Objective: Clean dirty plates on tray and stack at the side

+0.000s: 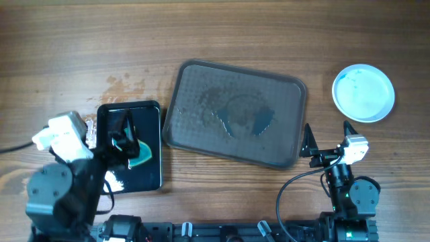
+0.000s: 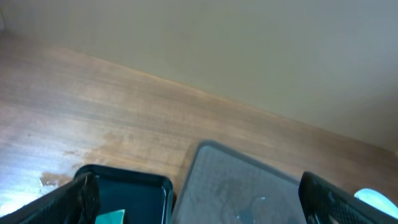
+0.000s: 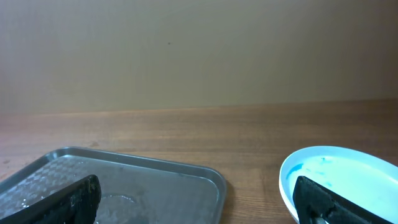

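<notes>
Centre: grey tray (image 1: 195, 87), wet streaks inside. Upper right: white plate (image 1: 363, 93) (blue smears), clear of the tray. Lower left: black tray (image 1: 152, 118) holding a teal sponge (image 1: 142, 156), left claw (image 1: 124, 134) above. Lower right: right claw (image 1: 327, 136). Both spread wide, gripping nothing.

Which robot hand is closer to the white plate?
Right. The right gripper sits just below and left of the white plate. The left gripper is far off, over the small black tray, across the big tray.
</notes>
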